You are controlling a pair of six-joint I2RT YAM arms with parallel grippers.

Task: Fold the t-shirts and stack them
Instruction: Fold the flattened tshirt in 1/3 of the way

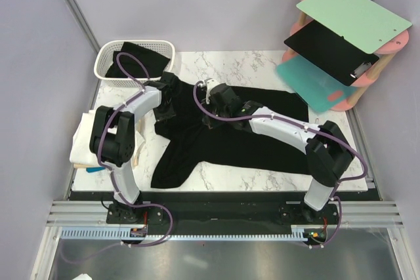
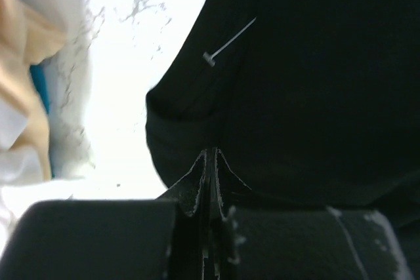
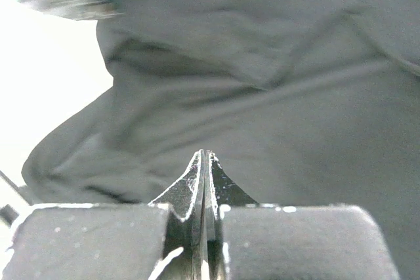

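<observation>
Black t-shirt lies spread but rumpled across the centre of the marble table, reaching from mid-left to well right of centre. One end trails toward the lower left of the top view, and the cloth is bunched at upper centre-left, where both arms reach in.

L gripper: jaws fully closed, tips meeting right at the shirt's curved edge, bright tabletop to the left of it in the wrist view. Can't tell if any cloth is pinched between them. A thin white tag pin sits on the fabric above the tips.

R gripper: jaws closed too, tips raised well over wrinkled shirt fabric that fills most of that wrist view. Again can't tell if a fold is caught.

Folded white and cream shirts are stacked at the table's left edge, mid-frame, close beside the black one.

Upper left: white lattice basket w/ black cloth inside, draping over its rim.

Upper right: a rack holding three flat boards – green board on top, black board in the middle, teal board lowest.
</observation>
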